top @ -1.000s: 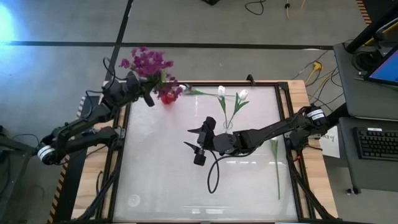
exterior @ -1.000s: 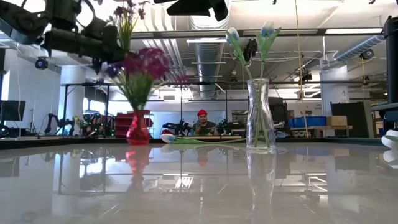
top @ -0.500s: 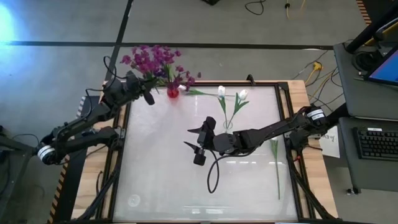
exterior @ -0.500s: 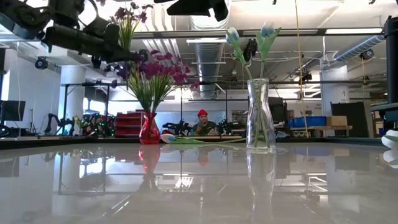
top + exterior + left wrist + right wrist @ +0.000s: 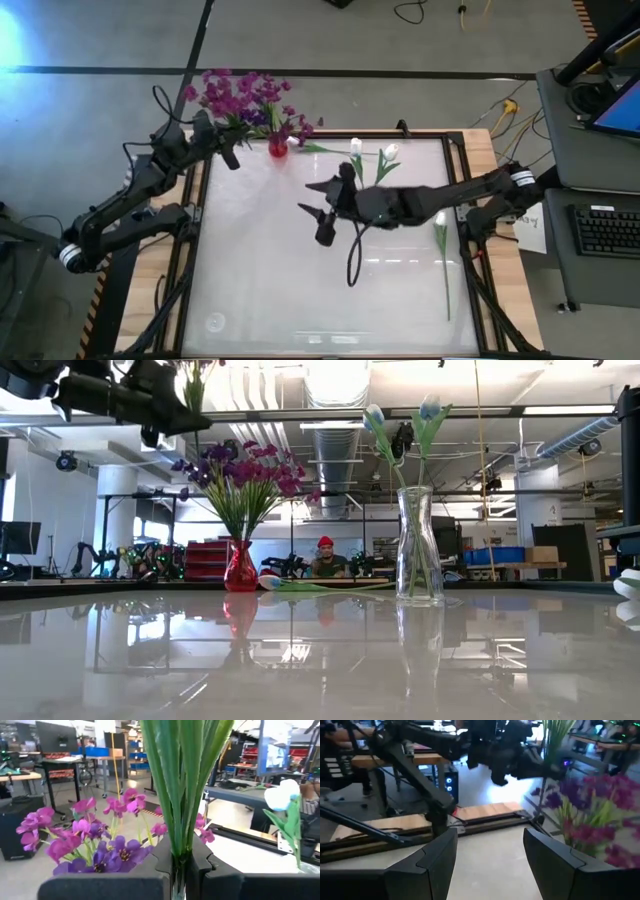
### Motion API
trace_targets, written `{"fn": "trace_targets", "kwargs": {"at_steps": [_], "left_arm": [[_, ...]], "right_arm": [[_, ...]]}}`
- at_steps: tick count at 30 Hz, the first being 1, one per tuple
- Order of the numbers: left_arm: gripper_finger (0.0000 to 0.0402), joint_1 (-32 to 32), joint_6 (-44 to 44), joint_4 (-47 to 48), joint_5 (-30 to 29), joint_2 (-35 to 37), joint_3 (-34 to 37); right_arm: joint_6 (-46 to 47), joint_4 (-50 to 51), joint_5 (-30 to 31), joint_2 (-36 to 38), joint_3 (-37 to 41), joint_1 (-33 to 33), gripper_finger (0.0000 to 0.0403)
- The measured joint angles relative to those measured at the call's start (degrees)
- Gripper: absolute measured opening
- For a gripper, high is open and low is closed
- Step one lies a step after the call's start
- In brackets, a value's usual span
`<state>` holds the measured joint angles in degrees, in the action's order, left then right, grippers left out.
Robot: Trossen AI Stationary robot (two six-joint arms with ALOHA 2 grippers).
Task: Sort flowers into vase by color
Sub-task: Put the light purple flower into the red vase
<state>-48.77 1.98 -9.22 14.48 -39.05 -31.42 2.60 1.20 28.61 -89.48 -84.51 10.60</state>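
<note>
Item: flower-sorting table, part-finished. Left gripper [image 5: 222, 143], fingers clamped together on the green stalks of a purple stem [image 5: 186, 795], was raised above the far left corner; the red vase [image 5: 239, 567] of purple blossoms [image 5: 245, 98] stood just below and beside it. Right gripper [image 5: 322, 200] hung over mid-table, fingers [image 5: 435, 857] apart and holding nothing; the clear vase [image 5: 419, 546] with two white tulip buds [image 5: 391, 152] stood just beyond it. Loose stock: one white tulip [image 5: 441, 250] lying flat on the table [image 5: 260, 290] near the right arm's side, well apart from either gripper; another stem [image 5: 325, 150] lying between the two vases. Judged status: most purple blossoms housed in red, two whites in clear; outstanding, the held purple stem, the loose white tulip, and the stem between the vases.
</note>
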Motion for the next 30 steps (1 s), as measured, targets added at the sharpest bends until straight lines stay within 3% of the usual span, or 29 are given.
{"fn": "trace_targets", "kwargs": {"at_steps": [7, 11, 15, 17, 21, 26, 30], "left_arm": [[0.0, 0.0, -1.5, 0.0, 0.1, 0.8, 0.0], [0.0, 0.0, -1.5, 0.4, 0.5, 0.8, 0.0], [0.0, 0.0, -0.9, 2.4, 4.4, 0.5, 0.0], [0.0, 0.1, -0.6, 2.6, 4.8, 0.7, 0.0], [0.0, 0.0, -0.8, 1.8, 4.7, 0.8, 0.0], [0.0, 0.0, -1.3, 1.5, 4.6, 0.4, 0.0], [0.0, 0.0, -1.3, 1.5, 4.6, -0.2, 0.0]], "right_arm": [[-7.8, 7.3, -2.7, -0.3, -15.1, -9.0, 0.0221], [-11.8, 12.8, -8.0, -1.5, -21.7, -17.5, 0.0221], [-12.6, 20.1, -8.5, -1.3, -24.7, -28.6, 0.0221], [-10.0, 23.3, -11.2, -1.2, -24.5, -35.5, 0.0221], [-5.2, 23.9, -24.1, -1.8, -19.5, -48.1, 0.0221], [4.6, 17.3, -39.3, -4.5, -10.7, -57.3, 0.0221], [2.9, 10.6, -38.9, -6.7, -4.7, -57.8, 0.0221]]}}
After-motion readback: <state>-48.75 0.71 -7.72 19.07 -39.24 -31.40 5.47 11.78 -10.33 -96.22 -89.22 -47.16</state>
